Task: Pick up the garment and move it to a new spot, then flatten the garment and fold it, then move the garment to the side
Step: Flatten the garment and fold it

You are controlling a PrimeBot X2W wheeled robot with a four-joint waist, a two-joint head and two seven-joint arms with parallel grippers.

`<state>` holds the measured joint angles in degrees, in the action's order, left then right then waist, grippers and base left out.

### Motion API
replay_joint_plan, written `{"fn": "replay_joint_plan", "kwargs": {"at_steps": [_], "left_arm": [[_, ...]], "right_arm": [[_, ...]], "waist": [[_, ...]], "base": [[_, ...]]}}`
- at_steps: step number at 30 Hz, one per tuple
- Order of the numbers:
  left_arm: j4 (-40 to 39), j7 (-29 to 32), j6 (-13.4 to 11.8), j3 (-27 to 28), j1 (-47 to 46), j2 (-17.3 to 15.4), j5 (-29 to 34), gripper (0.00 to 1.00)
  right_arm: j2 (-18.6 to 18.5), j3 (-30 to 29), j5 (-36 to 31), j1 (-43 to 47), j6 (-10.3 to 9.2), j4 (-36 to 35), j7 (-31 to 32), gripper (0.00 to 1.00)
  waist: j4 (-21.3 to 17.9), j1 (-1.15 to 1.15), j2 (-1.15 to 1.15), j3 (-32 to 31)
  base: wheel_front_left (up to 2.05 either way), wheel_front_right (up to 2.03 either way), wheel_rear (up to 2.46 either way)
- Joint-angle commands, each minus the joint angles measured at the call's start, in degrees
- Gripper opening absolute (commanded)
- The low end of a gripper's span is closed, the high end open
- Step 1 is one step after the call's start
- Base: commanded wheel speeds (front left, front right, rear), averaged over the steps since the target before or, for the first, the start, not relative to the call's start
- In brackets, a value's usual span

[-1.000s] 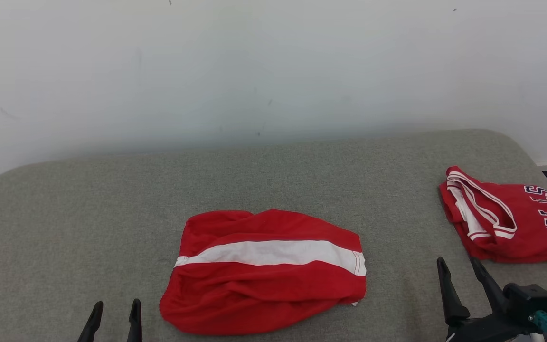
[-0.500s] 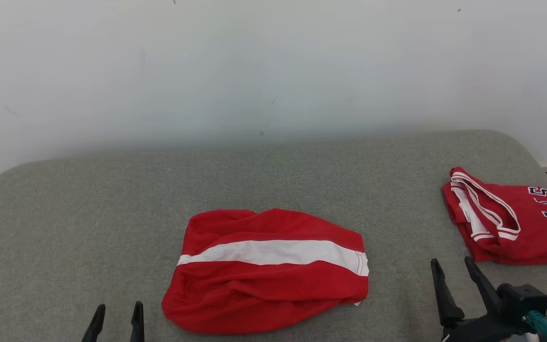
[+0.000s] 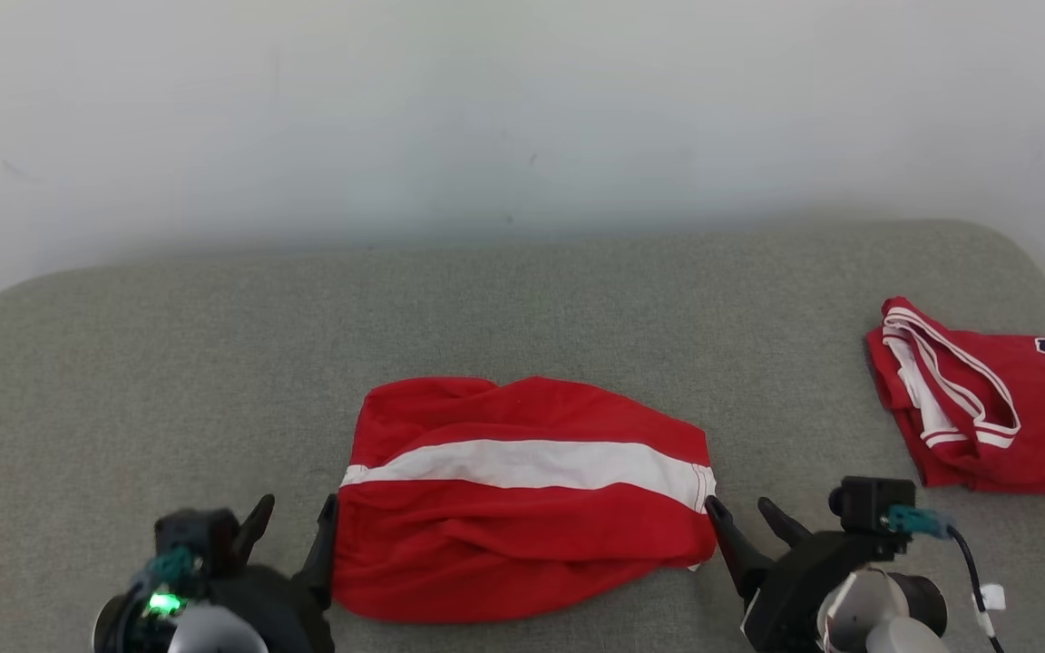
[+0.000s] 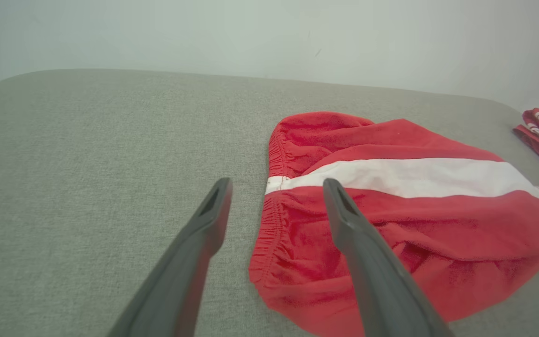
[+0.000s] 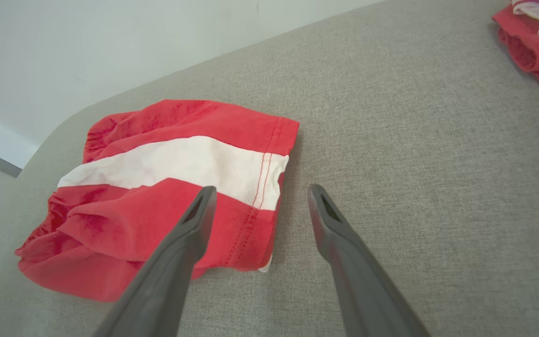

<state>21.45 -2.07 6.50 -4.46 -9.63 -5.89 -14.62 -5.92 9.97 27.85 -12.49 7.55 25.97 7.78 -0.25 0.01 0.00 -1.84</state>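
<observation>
Red garment (image 3: 522, 526) lies with side edges between spread, empty left fingers (image 4: 208, 220) and right fingers (image 5: 192, 234).

You have a grey, cloth-covered surface (image 3: 577, 308) with rounded far corners and a plain, even weave where it lies bare. Near the middle of its front half you'll see the garment (image 3: 522, 517), red with one broad white band running across it from side to side. It lies in a rumpled, roughly oblong heap, with a gathered elastic edge at its left end and a stitched hem at its right. Well apart from it, out by the surface's right edge, rests a second red piece (image 3: 1003, 408) with white trim and dark lettering, folded over on itself.
</observation>
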Motion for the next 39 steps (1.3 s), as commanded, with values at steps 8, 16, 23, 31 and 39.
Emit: {"fn": "replay_joint_plan", "kwargs": {"at_steps": [8,16,23,31,39], "left_arm": [[12.3,6.7,-0.5,-1.0,-12.6,0.1,-1.2,1.0],[23.1,7.8,-1.4,-1.9,-21.1,-0.9,-0.1,1.0],[29.8,8.5,-2.8,-2.2,-22.9,-1.3,-0.4,1.0],[34.1,8.0,-1.1,-2.4,-22.7,-1.0,-2.2,0.0],[34.5,3.7,-1.4,-4.1,-21.2,-0.6,-1.4,0.0]], "right_arm": [[2.5,-1.0,-0.9,-7.5,-0.15,6.2,7.5,1.0],[3.1,1.9,0.8,-13.0,-0.15,8.8,7.7,1.0],[3.0,4.8,3.4,-14.6,-0.15,10.4,7.3,1.0],[3.0,5.8,4.7,-13.6,-0.15,10.5,7.5,1.0],[3.0,4.0,6.0,-12.7,-0.15,9.5,5.7,1.0]], "waist": [[-1.9,-0.01,0.0,4.9],[-4.4,-0.01,0.0,9.5],[-5.0,-0.01,0.0,10.6],[-5.0,-0.01,0.0,10.2],[-4.3,-0.01,0.0,11.0]], "base": [[0.0,0.0,0.0],[0.0,0.0,0.0],[0.0,0.0,0.0],[0.0,0.0,0.0],[0.0,0.0,0.0]]}}
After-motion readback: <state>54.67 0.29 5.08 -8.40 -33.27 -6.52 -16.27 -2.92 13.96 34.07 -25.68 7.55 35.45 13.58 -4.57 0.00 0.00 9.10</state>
